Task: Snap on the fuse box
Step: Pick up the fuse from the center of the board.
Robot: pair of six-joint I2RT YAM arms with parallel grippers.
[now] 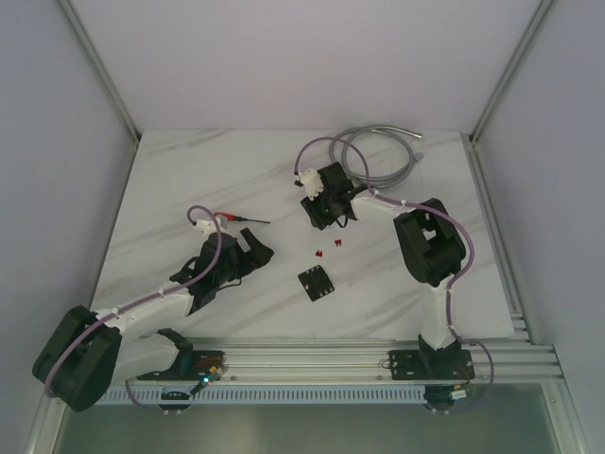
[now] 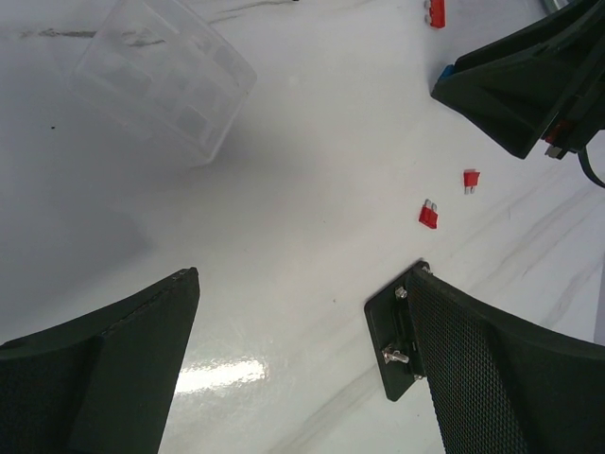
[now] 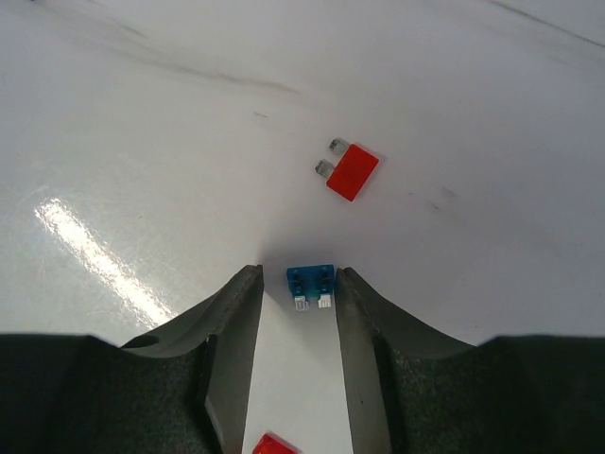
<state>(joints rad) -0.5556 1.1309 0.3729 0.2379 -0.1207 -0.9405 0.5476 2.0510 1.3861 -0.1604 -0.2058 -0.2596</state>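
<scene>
Flanking one blue fuse point(image 3: 310, 282), right claw point(image 3: 299, 276) half-spread; left claw point(image 2: 302, 276) wide; one fuse box point(image 1: 317, 283).

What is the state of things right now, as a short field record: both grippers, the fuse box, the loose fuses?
left gripper: open wide, holding nothing
right gripper: jaws apart, tips straddling a small blue blade fuse; a gap shows on one side
small black square plastic fuse box: flat on the white marble-look table, between the two arms, not gripped
small red blade fuses: two lying loose between the box and the right gripper
</scene>
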